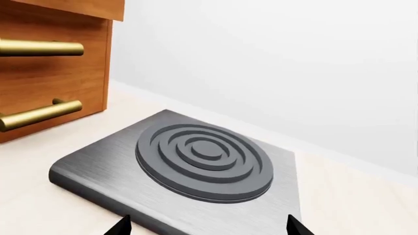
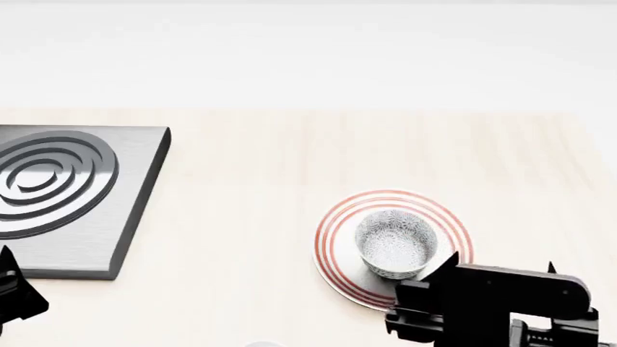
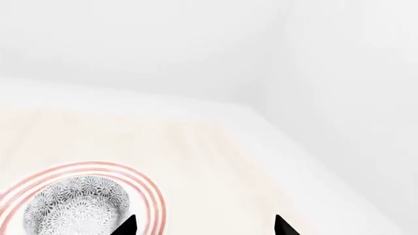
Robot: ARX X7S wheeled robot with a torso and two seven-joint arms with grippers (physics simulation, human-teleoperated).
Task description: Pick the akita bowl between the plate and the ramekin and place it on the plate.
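The speckled akita bowl (image 2: 395, 246) stands upright on the red-ringed white plate (image 2: 333, 242) in the head view. In the right wrist view the bowl (image 3: 75, 208) sits on the same plate (image 3: 151, 193) at the lower corner. My right gripper (image 3: 204, 226) is open and empty. It hovers beside the plate's near right rim, apart from the bowl. My left gripper (image 1: 209, 227) is open with nothing in it, over the near edge of the grey hob. The ramekin is out of view.
A grey brushed-metal hob (image 2: 68, 195) with a dark ringed burner (image 1: 202, 156) lies at the left of the light wooden counter. A wooden drawer unit (image 1: 52, 73) with brass handles stands beyond it. A white wall runs along the back.
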